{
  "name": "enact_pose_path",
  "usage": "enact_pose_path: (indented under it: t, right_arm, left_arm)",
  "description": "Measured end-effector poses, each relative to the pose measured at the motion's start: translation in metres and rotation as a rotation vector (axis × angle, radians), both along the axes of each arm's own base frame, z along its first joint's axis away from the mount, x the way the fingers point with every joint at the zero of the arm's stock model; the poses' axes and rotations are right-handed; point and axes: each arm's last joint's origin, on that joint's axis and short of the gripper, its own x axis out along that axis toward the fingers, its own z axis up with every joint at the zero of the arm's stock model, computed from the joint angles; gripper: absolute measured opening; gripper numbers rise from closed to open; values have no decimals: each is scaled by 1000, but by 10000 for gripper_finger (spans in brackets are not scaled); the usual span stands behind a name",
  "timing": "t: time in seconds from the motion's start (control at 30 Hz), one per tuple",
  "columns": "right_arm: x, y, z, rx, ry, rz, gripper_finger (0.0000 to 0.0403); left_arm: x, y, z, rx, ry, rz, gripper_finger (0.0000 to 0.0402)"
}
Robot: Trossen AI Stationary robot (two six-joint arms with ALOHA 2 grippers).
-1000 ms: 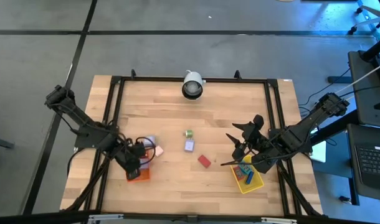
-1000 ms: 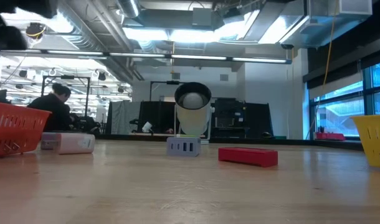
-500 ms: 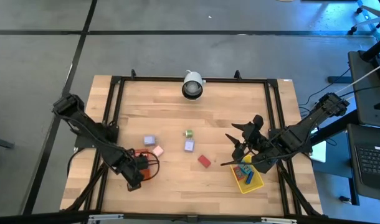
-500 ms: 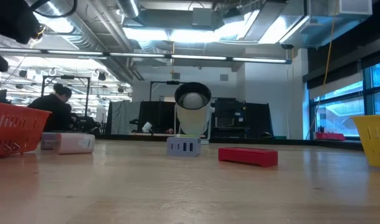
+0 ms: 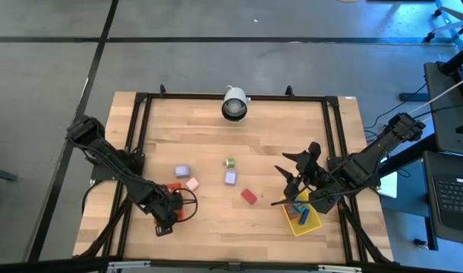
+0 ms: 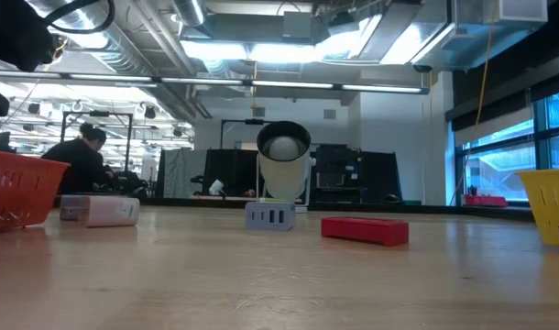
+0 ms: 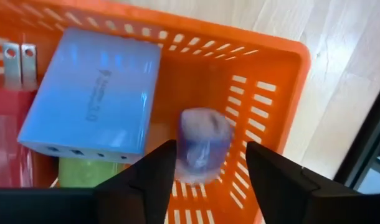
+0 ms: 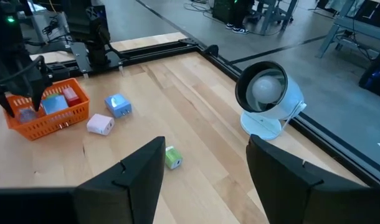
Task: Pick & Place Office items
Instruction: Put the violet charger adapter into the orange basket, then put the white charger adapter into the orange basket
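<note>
My left gripper [image 5: 167, 214] is open over the orange tray [image 7: 283, 56] near the table's front left. A small lilac piece [image 7: 204, 146] shows blurred between its fingers, inside the tray. The tray also holds a light-blue charger [image 7: 93, 99], a red piece [image 7: 6, 143] and a green piece [image 7: 84, 174]. On the table lie a lilac piece [image 5: 183, 171], a pink one [image 5: 192, 183], a green one [image 5: 230, 162], another lilac one [image 5: 231, 177] and a red one [image 5: 249, 196]. My right gripper [image 5: 290, 185] is open and empty above the yellow tray [image 5: 301, 215]. My left gripper stands with its fingers pointing down into the tray, on either side of the lilac piece [image 7: 204, 146]. There is a gap between the piece and one finger [image 7: 265, 168]. I cannot tell whether the other finger [image 7: 159, 168] touches it.
A white round lamp [image 5: 234, 104] stands at the table's far edge, middle. A black frame [image 5: 140, 136] runs along the table's sides. The yellow tray holds blue and red pieces [image 5: 296, 208]. A person [image 6: 82, 156] sits in the room behind.
My left gripper has gone toward the table's near edge, away from the lilac and pink pieces, and now stands over the orange tray.
</note>
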Motion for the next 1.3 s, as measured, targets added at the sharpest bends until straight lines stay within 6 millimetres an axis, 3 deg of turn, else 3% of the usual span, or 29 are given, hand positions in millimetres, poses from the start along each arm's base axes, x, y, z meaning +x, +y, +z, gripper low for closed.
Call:
enact_pose_path:
  t: [0.27, 0.67, 0.8, 0.97, 1.3]
  right_arm:
    - [0, 1, 0, -17, 9, 13, 224]
    - [0, 1, 0, -56, 32, 31, 224]
    - [0, 1, 0, -55, 29, 30, 224]
    - [3, 2, -2, -62, 35, 31, 224]
    - [14, 13, -17, -78, 90, 51, 224]
  left_arm:
    - [3, 4, 6, 72, -20, -5, 218]
    - [24, 14, 52, 216, -91, -36, 219]
    - [38, 33, 56, 297, -139, 30, 219]
    - [51, 57, 45, 416, -137, 160, 220]
    - [76, 112, 44, 198, -58, 365, 256]
